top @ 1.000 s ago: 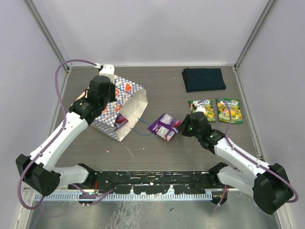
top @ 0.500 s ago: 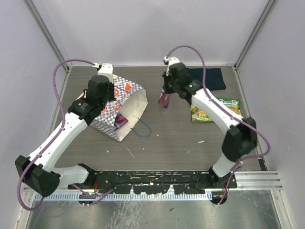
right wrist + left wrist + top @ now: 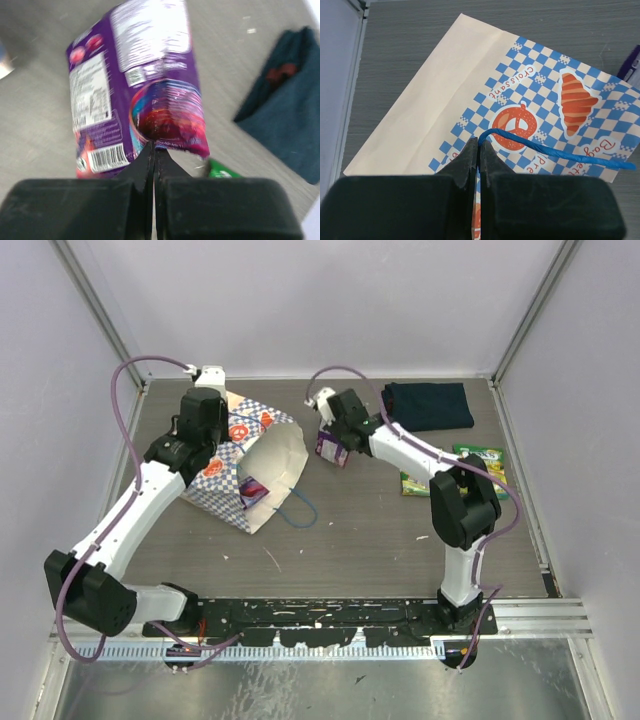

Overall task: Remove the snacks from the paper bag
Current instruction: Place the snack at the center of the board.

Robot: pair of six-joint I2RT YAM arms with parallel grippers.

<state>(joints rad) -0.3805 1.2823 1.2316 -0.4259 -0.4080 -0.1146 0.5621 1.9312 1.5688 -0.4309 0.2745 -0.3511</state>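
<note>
Grey wood-grain bench (image 3: 350, 530) inside pale walls (image 3: 320, 300)
Walls plain, lilac-white, closing three sides; metal posts (image 3: 96, 305) run up the back corners

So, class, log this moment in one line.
left claw: shut on cord handle | right claw: shut on purple packet | paper bag: second packet inside

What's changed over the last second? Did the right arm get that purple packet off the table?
Yes. The right gripper, jaws shut on the purple packet, lifted it from the table in front of the bag and swung it to the far side, beside the bag. The left gripper kept pinching the blue cord, barely shifting. The green packets and cloth stayed.
</note>
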